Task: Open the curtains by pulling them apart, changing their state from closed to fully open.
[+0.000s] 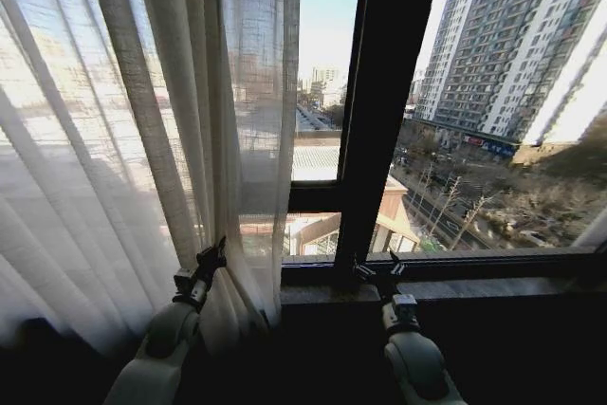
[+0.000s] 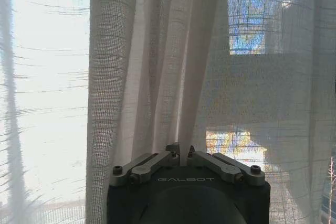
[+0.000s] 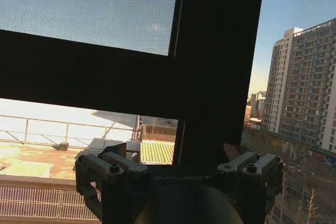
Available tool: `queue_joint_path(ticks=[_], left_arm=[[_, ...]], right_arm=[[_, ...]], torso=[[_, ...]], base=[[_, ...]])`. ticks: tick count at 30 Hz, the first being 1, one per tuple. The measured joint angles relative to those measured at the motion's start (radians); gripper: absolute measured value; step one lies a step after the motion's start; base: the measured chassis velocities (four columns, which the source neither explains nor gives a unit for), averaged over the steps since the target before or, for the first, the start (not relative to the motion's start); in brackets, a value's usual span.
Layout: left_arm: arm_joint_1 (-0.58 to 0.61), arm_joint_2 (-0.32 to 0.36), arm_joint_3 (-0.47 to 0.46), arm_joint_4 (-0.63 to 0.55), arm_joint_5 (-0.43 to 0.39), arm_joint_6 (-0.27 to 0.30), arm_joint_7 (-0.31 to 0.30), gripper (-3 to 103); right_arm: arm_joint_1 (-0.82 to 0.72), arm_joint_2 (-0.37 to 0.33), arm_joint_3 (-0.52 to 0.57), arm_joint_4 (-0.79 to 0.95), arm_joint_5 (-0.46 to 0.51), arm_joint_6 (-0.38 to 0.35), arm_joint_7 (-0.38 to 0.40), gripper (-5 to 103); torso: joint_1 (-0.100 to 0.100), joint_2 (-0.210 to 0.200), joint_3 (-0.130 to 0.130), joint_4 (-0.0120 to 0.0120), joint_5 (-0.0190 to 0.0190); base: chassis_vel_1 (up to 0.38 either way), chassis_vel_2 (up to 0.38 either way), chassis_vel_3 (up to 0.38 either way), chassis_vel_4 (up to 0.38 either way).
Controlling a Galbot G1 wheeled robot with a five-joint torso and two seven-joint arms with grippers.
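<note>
The left curtain (image 1: 142, 139) hangs in sheer cream pleats over the left part of the window, its inner edge bunched. My left gripper (image 1: 212, 255) is low at that bunched edge, shut on a fold of the curtain (image 2: 157, 66). The left wrist view shows the left gripper (image 2: 179, 148) with its fingertips pinched together on the fabric. My right gripper (image 1: 379, 268) is open, low in front of the dark window frame, with nothing in it. In the right wrist view the right gripper (image 3: 176, 153) has its fingers spread wide before the frame.
A thick dark vertical frame bar (image 1: 389, 92) and a crossbar (image 3: 89, 72) split the window. A stone sill (image 1: 493, 286) runs below the glass. Uncovered glass on the right shows apartment towers (image 1: 512, 45) and a street.
</note>
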Motion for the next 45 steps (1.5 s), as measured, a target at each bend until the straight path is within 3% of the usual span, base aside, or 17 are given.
queue_joint_path(ticks=[45], left_arm=[[0.125, 0.005, -0.084, -0.082, 0.000, -0.004, 0.018, 0]], right_arm=[[0.004, 0.001, -0.024, 0.005, 0.003, 0.003, 0.001, 100]], torso=[[0.000, 0.000, 0.000, 0.0002, -0.0002]], base=[[0.354, 0.354, -0.355, -0.357]])
